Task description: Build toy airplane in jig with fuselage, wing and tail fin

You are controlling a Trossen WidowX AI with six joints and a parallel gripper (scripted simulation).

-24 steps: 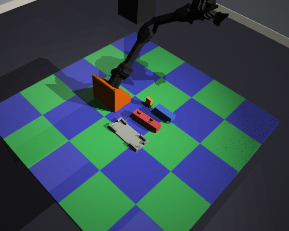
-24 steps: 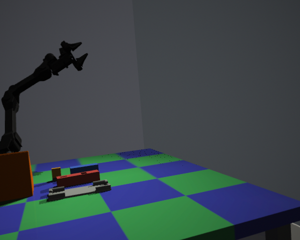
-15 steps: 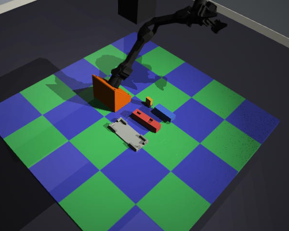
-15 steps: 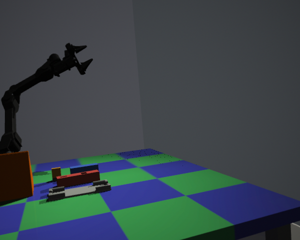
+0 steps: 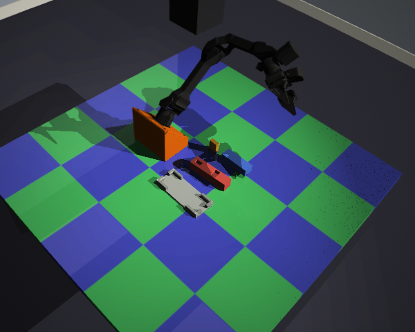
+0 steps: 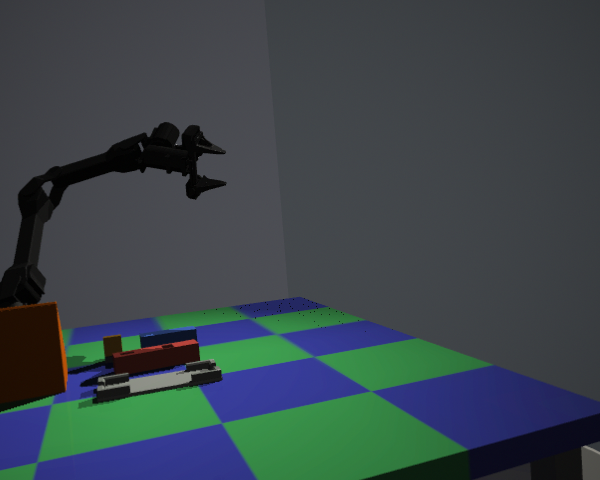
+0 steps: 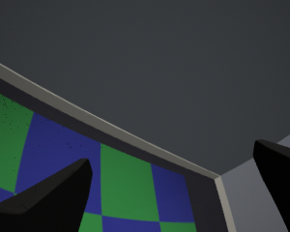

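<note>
The grey cradle jig [image 5: 184, 193] [image 6: 158, 382] lies empty on the checkered table. The red fuselage [image 5: 220, 179] [image 6: 155, 358] lies beside it, outside the jig, with its two dark sockets facing up and empty. The blue wing [image 5: 237, 162] [image 6: 168, 337] lies on the table on the fuselage's other side from the jig. The small yellow-orange tail fin [image 5: 214, 145] [image 6: 112, 346] stands near the fuselage's end closest to the arm base. My gripper [image 5: 294, 104] [image 6: 225, 167] [image 7: 173, 152] is wide open and empty, high above the table and well away from all the parts.
The orange wedge-shaped arm base [image 5: 149, 137] [image 6: 21, 356] stands close to the jig, the fuselage and the tail fin. A dark box [image 5: 182, 16] shows at the top of the top view. The wrist view shows the far table edge and walls.
</note>
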